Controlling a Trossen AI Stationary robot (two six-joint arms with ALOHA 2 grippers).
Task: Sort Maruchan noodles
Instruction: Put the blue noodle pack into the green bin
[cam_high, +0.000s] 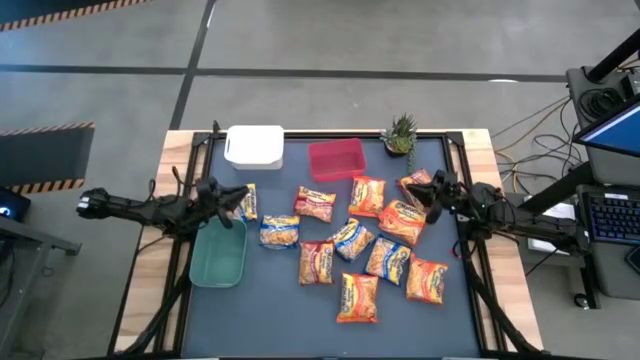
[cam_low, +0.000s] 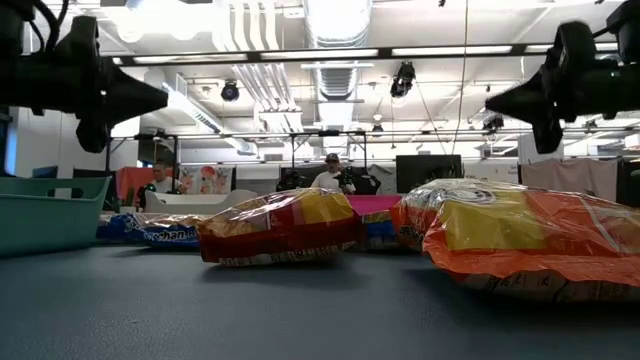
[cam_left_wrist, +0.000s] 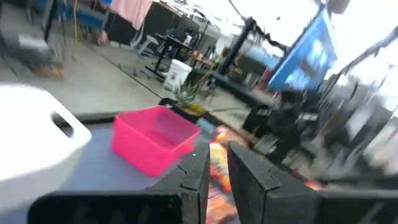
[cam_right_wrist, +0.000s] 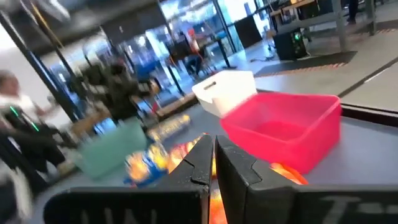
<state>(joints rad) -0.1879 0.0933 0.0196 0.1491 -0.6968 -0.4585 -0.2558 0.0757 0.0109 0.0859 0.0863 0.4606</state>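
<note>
- Jaws of the left gripper (cam_left_wrist: 216, 168) drawn nearly together, only a narrow slit between them, grasping nothing; poised above the table's left side, pointing toward the middle.
- Jaws of the right gripper (cam_right_wrist: 213, 155) clenched tight, likewise empty; raised over the right side, pointing back at the left one.
- Closest to the left fingertips: one yellow-blue packet (cam_high: 247, 202), lying flat just beside them.
- Closest to the right fingertips: one reddish packet (cam_high: 415, 185), partly hidden beneath that gripper.
- Maruchan noodles (cam_high: 350, 238) counted from above: eleven packets in all, scattered loosely across the middle and right of the dark table (cam_high: 270, 320), none inside a bin.
- By colour: four yellow-blue, four orange, three reddish; the reddish ones hard to separate from orange with certainty.
- Several touching or overlapping in the central cluster; one orange packet (cam_high: 358, 298) lowest, nearest the front edge.
- Bins: three, all without packets — one white bin (cam_high: 253, 146) and one red bin (cam_high: 336, 160) side by side at the far edge, one green bin (cam_high: 219, 252) below the left gripper.
- One potted plant (cam_high: 400, 134) at the far right corner.
- Two seated people (cam_low: 332, 176) visible in the room beyond.
</note>
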